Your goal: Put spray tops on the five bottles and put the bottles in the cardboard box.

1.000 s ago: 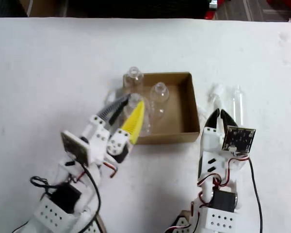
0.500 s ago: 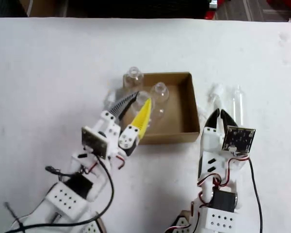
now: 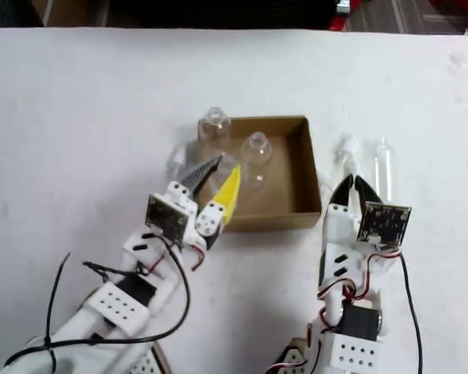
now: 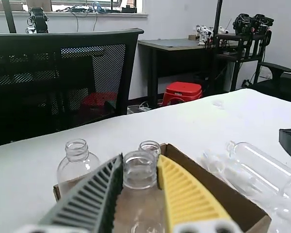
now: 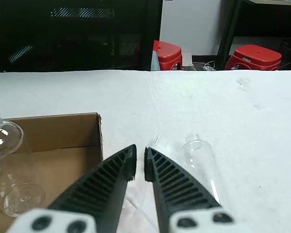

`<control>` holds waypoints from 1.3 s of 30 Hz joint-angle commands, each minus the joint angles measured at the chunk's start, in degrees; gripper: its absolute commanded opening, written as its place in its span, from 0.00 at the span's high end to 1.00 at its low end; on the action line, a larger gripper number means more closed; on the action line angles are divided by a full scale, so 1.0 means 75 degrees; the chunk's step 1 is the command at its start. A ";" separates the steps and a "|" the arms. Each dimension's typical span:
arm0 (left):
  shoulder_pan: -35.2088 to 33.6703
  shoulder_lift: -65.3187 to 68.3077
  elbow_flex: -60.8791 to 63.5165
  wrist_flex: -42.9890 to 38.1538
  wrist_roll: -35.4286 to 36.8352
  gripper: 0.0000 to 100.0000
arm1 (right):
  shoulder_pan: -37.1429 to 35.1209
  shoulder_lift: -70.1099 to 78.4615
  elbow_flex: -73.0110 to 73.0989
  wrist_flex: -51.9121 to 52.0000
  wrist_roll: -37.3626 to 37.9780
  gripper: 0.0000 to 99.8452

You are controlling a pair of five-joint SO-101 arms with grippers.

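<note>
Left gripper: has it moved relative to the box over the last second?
Yes. The left gripper, shut on a bottle, has swung right, its wrist now closer to the near-left corner of the box.

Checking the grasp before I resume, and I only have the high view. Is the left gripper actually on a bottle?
Observer: Yes. In the left wrist view the left gripper is clamped on the clear bottle, with one finger on each side of its neck.
Operator: Spray top on it?
Observer: No. Its mouth is open, with nothing fitted on the neck.
Operator: Right gripper carrying anything?
Observer: No. In the right wrist view the right gripper is shut, with nothing between its fingers.
</note>
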 commanded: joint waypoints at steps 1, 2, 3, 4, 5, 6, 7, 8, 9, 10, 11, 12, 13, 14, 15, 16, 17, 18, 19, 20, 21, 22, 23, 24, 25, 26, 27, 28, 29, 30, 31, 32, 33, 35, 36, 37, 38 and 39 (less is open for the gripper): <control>-0.0064 0.0006 0.0117 -0.0188 -0.0012 0.98 | 0.0041 0.0018 0.0059 -0.0088 -0.0035 0.98; -0.0053 -0.0006 0.0199 -0.0199 -0.0012 0.98 | 0.0041 0.0018 0.0059 -0.0088 -0.0035 0.98; -0.0053 -0.0006 0.0281 -0.0199 0.0000 0.98 | 0.0041 0.0018 0.0059 -0.0088 -0.0035 0.98; -0.0053 -0.0006 0.0352 -0.0199 0.0000 0.98 | 0.0041 0.0018 0.0059 -0.0088 -0.0035 0.98; -0.0064 -0.0006 0.0434 -0.0199 0.0000 0.98 | 0.0041 0.0018 0.0059 -0.0088 -0.0035 0.98; -0.0076 -0.0006 0.0504 -0.0199 0.0000 0.98 | 0.0041 0.0018 0.0059 -0.0088 -0.0035 0.98; -0.0076 -0.0006 0.0551 -0.0199 0.0000 0.98 | 0.0041 0.0018 0.0059 -0.0088 -0.0035 0.98; -0.0064 -0.0006 0.0586 -0.0176 -0.0012 0.98 | 0.0041 0.0018 0.0059 -0.0088 -0.0035 0.98; -0.0053 -0.0018 0.0633 -0.0199 -0.0012 0.98 | 0.0041 0.0018 0.0059 -0.0088 -0.0035 0.98; -0.0053 -0.0018 0.0656 -0.0199 -0.0012 0.98 | 0.0041 0.0018 0.0059 -0.0088 -0.0035 0.98; -0.0053 -0.0018 0.0668 -0.0199 -0.0012 0.98 | 0.0041 0.0018 0.0059 -0.0088 -0.0035 0.98; -0.0053 -0.0018 0.0668 -0.0199 -0.0012 0.98 | 0.0041 0.0018 0.0059 -0.0088 -0.0035 0.98; -0.0053 -0.0018 0.0668 -0.0199 -0.0012 0.98 | 0.0041 0.0018 0.0059 -0.0088 -0.0035 0.98; -0.0053 -0.0018 0.0668 -0.0199 -0.0012 0.98 | 0.0041 0.0018 0.0059 -0.0088 -0.0035 0.98; -0.0053 -0.0018 0.0668 -0.0199 -0.0012 0.98 | 0.0053 0.0018 0.0059 -0.0088 -0.0035 0.98; -0.0053 -0.0018 0.0668 -0.0199 -0.0012 0.98 | 0.0053 0.0018 0.0059 -0.0088 -0.0035 0.98; -0.0053 -0.0018 0.0668 -0.0176 -0.0012 0.98 | 0.0053 0.0018 0.0059 -0.0088 -0.0035 0.98; -0.0053 -0.0018 0.0668 -0.0164 -0.0012 0.98 | 0.0053 0.0018 0.0059 -0.0088 -0.0035 0.98; -0.0053 -0.0018 0.0680 -0.0164 -0.0012 0.98 | 0.0053 0.0018 0.0059 -0.0088 -0.0035 0.98; -0.0053 -0.0018 0.0680 -0.0164 -0.0012 0.98 | 0.0053 0.0018 0.0059 -0.0088 -0.0035 0.98; -0.0053 -0.0018 0.0680 -0.0164 -0.0012 0.98 | 0.0053 0.0018 0.0059 -0.0088 -0.0035 0.98; -0.0053 -0.0018 0.0680 -0.0164 -0.0012 0.98 | 0.0053 0.0018 0.0059 -0.0088 -0.0035 0.98; -0.0053 -0.0018 0.0680 -0.0164 -0.0012 0.98 | 0.0053 0.0018 0.0059 -0.0088 -0.0035 0.98; -0.0064 -0.0018 0.0680 -0.0164 0.0000 0.98 | 0.0053 0.0018 0.0059 -0.0088 -0.0035 0.98; -0.0088 -0.0018 0.0680 -0.0164 0.0000 0.98 | 0.0053 0.0018 0.0059 -0.0088 -0.0035 0.98; -0.0111 -0.0018 0.0668 -0.0164 0.0000 0.98 | 0.0053 0.0018 0.0059 -0.0088 -0.0035 0.98; -0.0111 -0.0018 0.0668 -0.0164 0.0000 0.98 | 0.0053 0.0018 0.0059 -0.0088 -0.0035 0.98; -0.0123 -0.0018 0.0668 -0.0164 0.0000 0.98 | 0.0053 0.0018 0.0059 -0.0088 -0.0035 0.98; -0.0123 -0.0018 0.0668 -0.0164 0.0000 0.98 | 0.0053 0.0018 0.0059 -0.0088 -0.0035 0.98; -0.0123 -0.0018 0.0656 -0.0164 0.0000 0.98 | 0.0053 0.0018 0.0059 -0.0088 -0.0035 0.98; -0.0123 -0.0018 0.0645 -0.0164 0.0000 0.98 | 0.0053 0.0018 0.0059 -0.0088 -0.0035 0.98; -0.0135 -0.0018 0.0645 -0.0164 0.0000 0.98 | 0.0053 0.0018 0.0059 -0.0088 -0.0035 0.98; -0.0135 -0.0018 0.0645 -0.0164 0.0000 0.98 | 0.0053 0.0018 0.0059 -0.0088 -0.0035 0.98; -0.0135 -0.0018 0.0645 -0.0164 0.0000 0.98 | 0.0053 0.0018 0.0059 -0.0088 -0.0035 0.98; -0.0135 -0.0018 0.0645 -0.0164 0.0000 0.98 | 0.0053 0.0018 0.0059 -0.0088 -0.0035 0.98; -0.0135 -0.0018 0.0645 -0.0164 0.0000 0.98 | 0.0053 0.0018 0.0059 -0.0088 -0.0035 0.98; -0.0135 -0.0018 0.0645 -0.0164 0.0000 0.97 | 0.0053 0.0018 0.0059 -0.0088 -0.0035 0.98; -0.0135 -0.0018 0.0645 -0.0164 0.0000 0.97 | 0.0053 0.0018 0.0059 -0.0088 -0.0035 0.98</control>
